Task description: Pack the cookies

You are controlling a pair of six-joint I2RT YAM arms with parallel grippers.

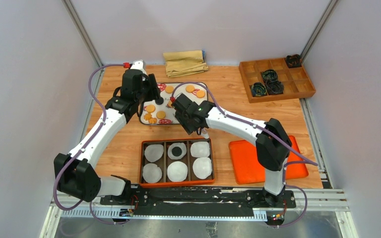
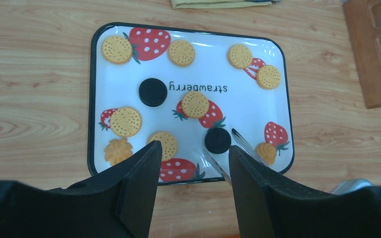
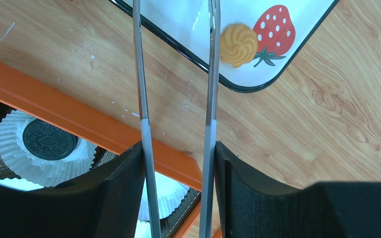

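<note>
Wooden desk [image 1: 228, 82]: strawberry tray [image 2: 129, 79] toward far edge carries golden and black cookies [image 2: 195, 104]. Compartment box [image 1: 178, 184] at near edge holds one black cookie [image 3: 49, 140] in a liner [image 3: 10, 134]. Left claw [image 2: 193, 148] spread, empty. Right claw [image 3: 176, 153] pinching tongs [image 3: 211, 74]; only left wrist view shows their tips flanking a dark cookie [image 2: 217, 140].

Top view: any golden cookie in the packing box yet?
No, the box holds only one black cookie, in the far middle cell; the other five liners are bare.
</note>
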